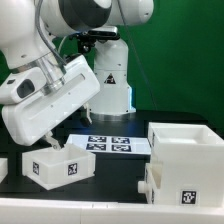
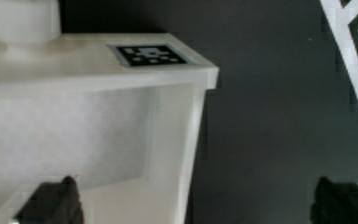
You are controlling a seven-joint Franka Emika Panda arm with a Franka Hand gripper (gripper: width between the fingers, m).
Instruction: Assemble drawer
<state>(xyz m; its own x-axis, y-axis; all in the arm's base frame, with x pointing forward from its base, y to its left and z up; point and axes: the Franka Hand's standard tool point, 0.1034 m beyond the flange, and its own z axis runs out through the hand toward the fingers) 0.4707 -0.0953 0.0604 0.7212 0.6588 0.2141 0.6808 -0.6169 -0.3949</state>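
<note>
White plastic parts of the drawer sit on a dark worktop. In the exterior view the housing, a large open-topped box with a tag low on its front, stands at that view's right. A small tray with tags on its faces sits well apart from it, toward that view's left, with a sliver of another white part at the left edge. The marker board lies flat between tray and housing, further back. The arm reaches down over the tray, and the pincer hangs just above its rim; whether it touches cannot be told from here.

In the wrist view the tray fills most of the frame, its tagged wall and open hollow below the camera. Two dark fingertips show near the picture's lower edge, set wide apart with nothing between them. One lies over the tray's hollow, the other over bare worktop beyond the side wall, so the jaws seem to straddle that wall. A corner of the marker board shows off to one side.

The risk is a poor grip. If the pincer descends off line, a fingertip could land on the rim and push or tip the light tray. A grasp on one thin wall may also let the tray swing or slip when lifted, and smooth plastic offers little hold.
</note>
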